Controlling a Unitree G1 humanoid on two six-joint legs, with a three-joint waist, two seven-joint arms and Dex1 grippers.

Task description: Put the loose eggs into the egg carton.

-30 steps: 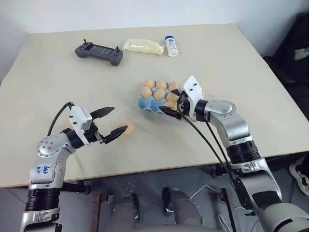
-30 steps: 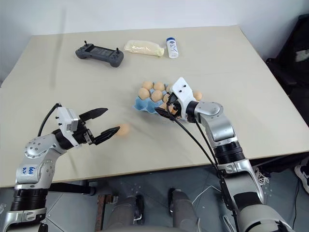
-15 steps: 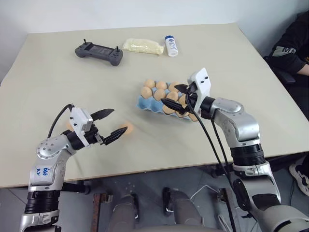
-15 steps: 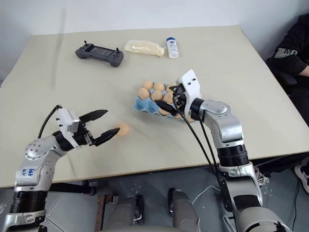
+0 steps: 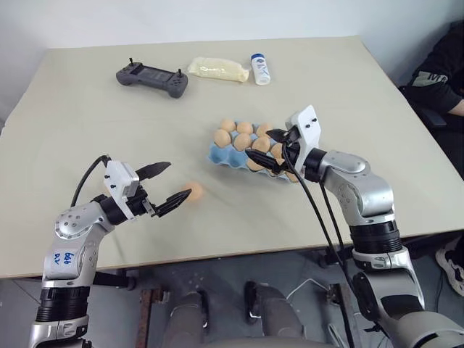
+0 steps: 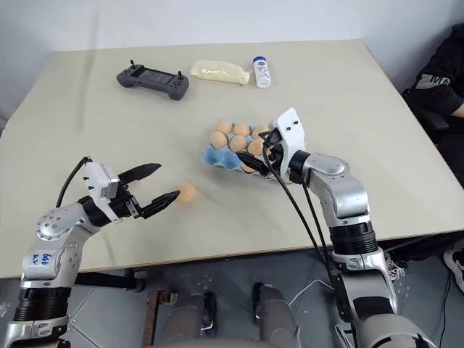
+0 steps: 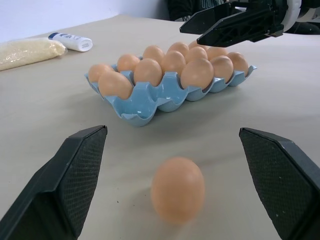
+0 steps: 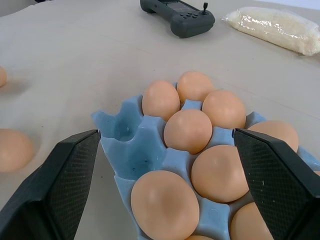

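1 loose egg (image 7: pixel 178 188) on table btwn open left fingers (image 7: pixel 75 180), untouched.

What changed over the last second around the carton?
The right gripper lifted off the egg carton with its wrist rolled, open and empty. The left gripper kept open by the loose egg; that egg and the carton's eggs stayed put.

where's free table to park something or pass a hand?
Wide bare table between the controller and the left hand, and right of the egg carton. Crowded: the right hand over the carton, and the loose egg at the left hand.
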